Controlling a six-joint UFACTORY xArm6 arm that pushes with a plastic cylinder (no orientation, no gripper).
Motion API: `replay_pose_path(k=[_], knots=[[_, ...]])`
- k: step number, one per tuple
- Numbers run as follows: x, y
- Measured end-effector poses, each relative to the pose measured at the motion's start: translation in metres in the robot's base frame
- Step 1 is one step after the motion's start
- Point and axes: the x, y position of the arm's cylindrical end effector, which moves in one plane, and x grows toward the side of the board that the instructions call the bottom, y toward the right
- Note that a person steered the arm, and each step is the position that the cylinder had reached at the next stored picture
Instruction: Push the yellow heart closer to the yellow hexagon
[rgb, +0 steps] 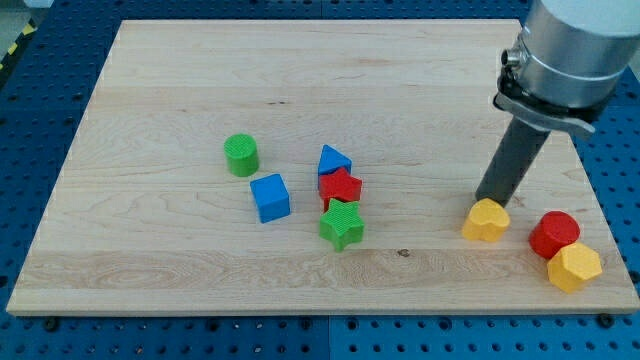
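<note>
The yellow heart (486, 221) lies on the wooden board at the view's lower right. The yellow hexagon (574, 267) sits further right and lower, near the board's bottom right corner, touching a red cylinder (554, 235) just above it. My tip (483, 201) stands at the heart's upper left edge, touching or nearly touching it. The dark rod rises up and right to the grey arm body at the view's top right.
A cluster sits mid-board: green cylinder (241, 155), blue cube (270, 197), blue triangle (333, 160), red star (341, 186), green star (342, 225). The board's right edge (600, 200) runs close to the hexagon.
</note>
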Motion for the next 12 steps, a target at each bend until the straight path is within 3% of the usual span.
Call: replay_pose_path(k=[2, 3, 4, 5, 8, 10, 12], knots=[[0.034, -0.003], [0.027, -0.003], [-0.019, -0.008], [-0.024, -0.034], [0.076, -0.062], [0.088, -0.059], [0.069, -0.062]])
